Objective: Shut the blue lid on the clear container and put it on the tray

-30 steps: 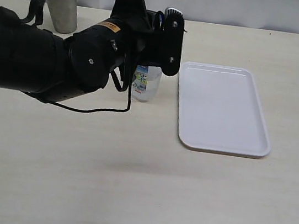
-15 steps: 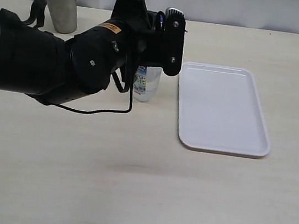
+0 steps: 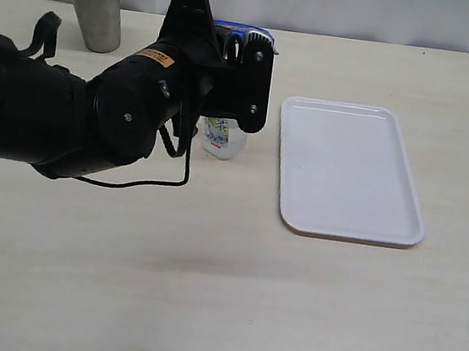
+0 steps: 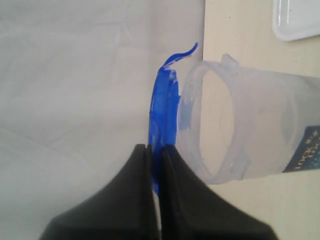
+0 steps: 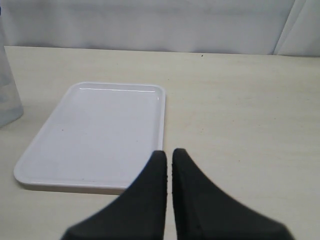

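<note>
Blue lid [image 4: 161, 100] pinched edge-on in left claw [image 4: 154, 148], just beside open mouth of clear container [image 4: 250, 135], not seated yet. Container stands on bench [image 3: 200, 293] near tray [image 3: 353, 170], not on it. Right claw [image 5: 168, 152] closed, empty. Capping and move to tray both left.

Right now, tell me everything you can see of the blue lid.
The blue lid is blue plastic, seen edge-on, pinched between the left gripper's shut fingers. One snap flap curls outward at its far end. It stands beside the clear container's open mouth, not seated on it; whether it touches the rim I cannot tell.
</note>
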Action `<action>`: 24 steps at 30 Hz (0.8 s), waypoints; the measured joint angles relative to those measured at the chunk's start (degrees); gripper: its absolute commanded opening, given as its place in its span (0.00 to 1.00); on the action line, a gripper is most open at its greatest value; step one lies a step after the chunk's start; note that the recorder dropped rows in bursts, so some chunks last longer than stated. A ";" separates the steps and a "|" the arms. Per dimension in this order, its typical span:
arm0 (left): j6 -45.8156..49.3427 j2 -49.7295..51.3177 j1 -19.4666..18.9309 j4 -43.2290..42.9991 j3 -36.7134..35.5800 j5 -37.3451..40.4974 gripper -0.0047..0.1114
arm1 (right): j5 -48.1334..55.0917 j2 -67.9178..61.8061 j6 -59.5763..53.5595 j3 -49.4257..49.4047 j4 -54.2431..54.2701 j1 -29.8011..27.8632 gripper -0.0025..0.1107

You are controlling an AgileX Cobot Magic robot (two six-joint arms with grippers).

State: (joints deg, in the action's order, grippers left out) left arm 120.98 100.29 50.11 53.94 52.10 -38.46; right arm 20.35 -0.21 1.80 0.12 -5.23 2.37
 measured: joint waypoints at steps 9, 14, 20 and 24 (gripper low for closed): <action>0.00 0.00 0.00 0.41 -0.32 3.92 0.04 | 0.00 0.00 0.00 0.00 0.00 0.00 0.06; 0.00 0.00 0.00 0.93 -0.54 4.45 0.04 | 0.00 0.00 0.00 0.00 0.00 0.00 0.06; 0.00 0.00 0.00 2.05 -0.54 5.25 0.04 | 0.00 0.00 0.00 0.00 0.00 0.00 0.06; 0.00 0.00 0.00 2.15 -0.54 5.19 0.04 | 0.00 0.00 0.00 0.00 0.00 0.00 0.06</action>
State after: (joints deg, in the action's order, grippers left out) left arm 120.98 100.29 50.11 56.09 51.56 -33.27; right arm 20.35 -0.21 1.80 0.12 -5.23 2.37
